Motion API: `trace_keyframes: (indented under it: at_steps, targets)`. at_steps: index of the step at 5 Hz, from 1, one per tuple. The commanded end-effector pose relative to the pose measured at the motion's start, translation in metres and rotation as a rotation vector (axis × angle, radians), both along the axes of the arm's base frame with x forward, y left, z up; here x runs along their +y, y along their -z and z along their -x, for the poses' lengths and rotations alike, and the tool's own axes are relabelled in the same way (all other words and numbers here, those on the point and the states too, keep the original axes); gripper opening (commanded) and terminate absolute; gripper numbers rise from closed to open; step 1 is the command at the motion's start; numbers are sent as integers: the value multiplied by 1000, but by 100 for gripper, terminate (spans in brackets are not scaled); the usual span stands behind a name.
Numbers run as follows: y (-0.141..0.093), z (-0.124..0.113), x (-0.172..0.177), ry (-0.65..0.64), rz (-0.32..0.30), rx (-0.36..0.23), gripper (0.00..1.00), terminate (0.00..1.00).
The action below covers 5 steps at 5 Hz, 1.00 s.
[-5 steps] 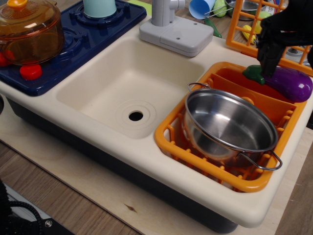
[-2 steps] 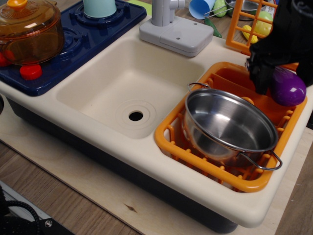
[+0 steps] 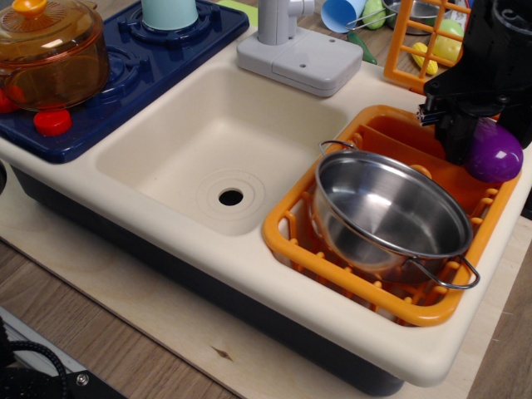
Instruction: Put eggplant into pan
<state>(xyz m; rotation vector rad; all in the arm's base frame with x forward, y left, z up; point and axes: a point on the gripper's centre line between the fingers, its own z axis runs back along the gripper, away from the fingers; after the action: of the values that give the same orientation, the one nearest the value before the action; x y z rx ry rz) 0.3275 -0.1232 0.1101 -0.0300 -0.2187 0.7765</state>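
My tool [image 3: 465,137] is lowered over the eggplant [image 3: 495,154], at the far corner of the orange rack [image 3: 287,237], just beyond the pan [image 3: 391,212]. The tool's body hides its fingertips; I cannot tell whether it is clenched on the eggplant or released. Only the purple end shows, beside the tool.

Hazards, in my judgement:
- The glossy, rounded eggplant may slip or roll out of a partial grip.
- On transfer, it may strike the pan's near rim and fall into the rack.
- The pan sits tilted in the rack; contact may shift it.
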Motion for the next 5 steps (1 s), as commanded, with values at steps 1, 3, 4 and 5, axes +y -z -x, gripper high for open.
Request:
trace_keyframes:
  at_steps: [1, 3, 4, 5]
  targets:
    - [-32, 10, -5, 35, -49, 8, 0, 0]
    - [-52, 44, 6, 48, -60, 14, 0, 0]
    - [-53, 62, 15, 46, -88, 7, 0, 0]
    - [-50, 77, 27, 50, -53, 20, 100, 0]
